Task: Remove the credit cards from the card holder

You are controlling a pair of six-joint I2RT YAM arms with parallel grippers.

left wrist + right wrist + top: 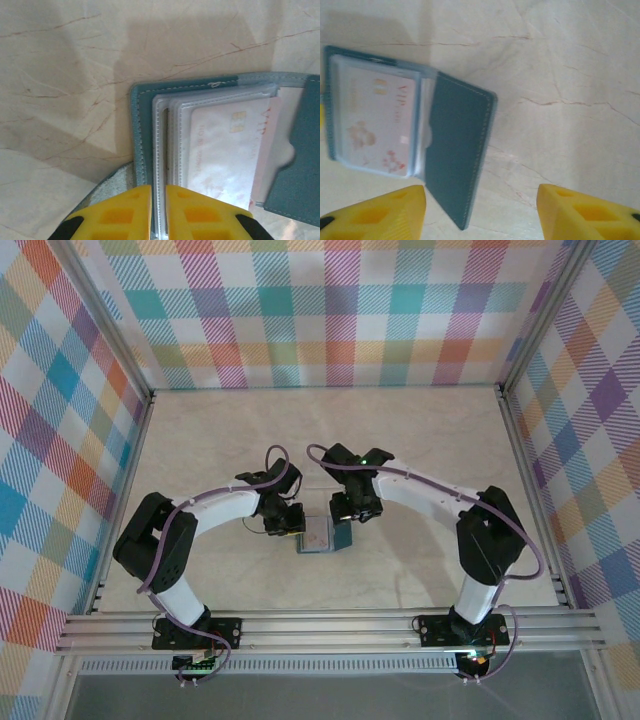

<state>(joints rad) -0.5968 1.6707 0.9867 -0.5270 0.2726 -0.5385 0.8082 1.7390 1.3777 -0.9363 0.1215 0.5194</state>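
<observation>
A: Quick, where's the holder [325,536]?
B: It lies open and flat on the table [60,75], stretching out ahead of the left gripper [159,212]. Its near edge runs into the slit between those fingers.

A: Left fingers?
B: Almost together, over the holder's edge but not gripping it yet, with the clear sleeve [172,125] layers showing in the slit.

A: Right gripper [480,212]?
B: Its fingers are well apart and grip nothing. The corner of the dark flap [457,155] lies under the gap, nearer one finger. The rest of the holder is ahead of that finger.

A: Cards [225,150]?
B: They're inside the sleeve. The top one is pale with a gold chip mark and VIP print. I can't tell how many lie under it.

A: Handling?
B: My guess is the cards are thin, stiff, light and slick. The sleeve looks soft and floppy and likely clings to them. The holder looks light and would slide or lift unless pinned, so a left pinch would work as an anchor.

A: Where to grab?
B: The sleeve has a notch on the flap side, and the card edge looks bare there. I'd pinch the card faces at that notch and pull toward the flap, away from the left fingers. The likely risk is the pads slipping or dragging the sleeve along.
</observation>
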